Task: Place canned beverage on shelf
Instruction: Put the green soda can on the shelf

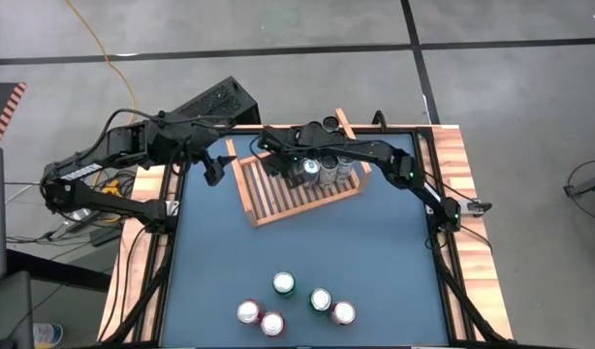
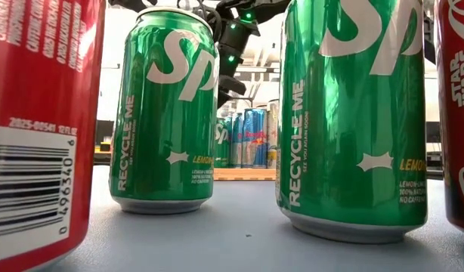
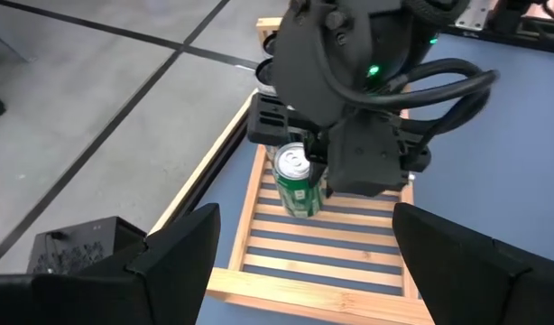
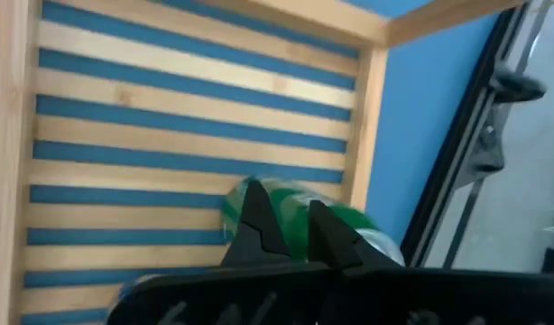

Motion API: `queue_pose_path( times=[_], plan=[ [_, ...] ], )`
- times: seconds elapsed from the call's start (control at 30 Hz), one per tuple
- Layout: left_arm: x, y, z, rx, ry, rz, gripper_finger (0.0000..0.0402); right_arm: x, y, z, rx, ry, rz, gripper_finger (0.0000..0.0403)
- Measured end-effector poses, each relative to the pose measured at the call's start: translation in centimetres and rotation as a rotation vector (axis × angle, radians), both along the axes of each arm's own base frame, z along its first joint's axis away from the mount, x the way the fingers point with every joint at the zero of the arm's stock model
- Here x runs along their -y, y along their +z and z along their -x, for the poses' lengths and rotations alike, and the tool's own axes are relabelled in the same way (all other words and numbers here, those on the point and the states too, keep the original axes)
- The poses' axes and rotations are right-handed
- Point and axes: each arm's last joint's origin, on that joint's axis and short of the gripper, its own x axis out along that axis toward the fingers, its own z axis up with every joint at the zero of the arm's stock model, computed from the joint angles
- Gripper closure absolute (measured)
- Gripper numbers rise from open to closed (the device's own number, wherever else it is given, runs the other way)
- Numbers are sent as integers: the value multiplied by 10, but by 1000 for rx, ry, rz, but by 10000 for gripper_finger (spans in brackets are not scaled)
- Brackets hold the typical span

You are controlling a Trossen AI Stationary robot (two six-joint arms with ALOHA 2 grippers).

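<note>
Over on the left side of the table point(image 1: 375, 242), the left gripper point(image 1: 212, 173) hangs just off the shelf's left end with its fingers point(image 3: 182, 244) spread wide and nothing between them. Next along is the shelf point(image 1: 278, 199), a light wooden slatted rack sitting at a slant on the blue top toward the far edge. Cans are standing in its right half, and one green can point(image 3: 297, 181) is upright on the slats near the middle of the rack. Right above that bunch sits the right gripper point(image 1: 296, 160), fingers point(image 4: 259, 226) pinched together and not holding anything; from its own wrist view the tips are touching each other with the green can just past them on the slats, so the can looks set down and the fingers aren't on it. Whether the tips brush the can's top, I honestly can't tell. Down at the near edge, well apart from the shelf, five loose cans point(image 1: 296, 302) stand in a little cluster: silver-topped ones, a red one, and two green ones point(image 2: 162, 113) that loom huge in the low view, with a red can at each side of them.
</note>
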Motion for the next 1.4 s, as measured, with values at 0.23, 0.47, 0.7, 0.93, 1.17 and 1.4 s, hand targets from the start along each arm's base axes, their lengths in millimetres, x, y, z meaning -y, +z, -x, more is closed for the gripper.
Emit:
queue_pose_path(
  times=[0.23, 0.47, 0.7, 0.93, 1.17, 1.4],
  plan=[
    [0, 0, 0, -1, 11, -6, 85, -9, 14, 8, -27, 20, -5, 403],
    [0, 0, 0, 0, 12, -4, 85, -14, 0, 11, -115, 43, -33, 403],
    [0, 0, 0, -2, 12, -13, 85, -7, 1, 7, -67, 35, -5, 403],
    [-1, 0, 0, -2, 27, -21, 85, 1, 5, 2, 13, 17, 23, 403],
    [-1, 1, -1, 34, 53, 4, 85, -10, 29, 2, 86, 25, 50, 403],
    [-9, -23, -34, -27, 59, 35, 95, -10, 107, 62, 112, -182, 180, 403]
  ],
)
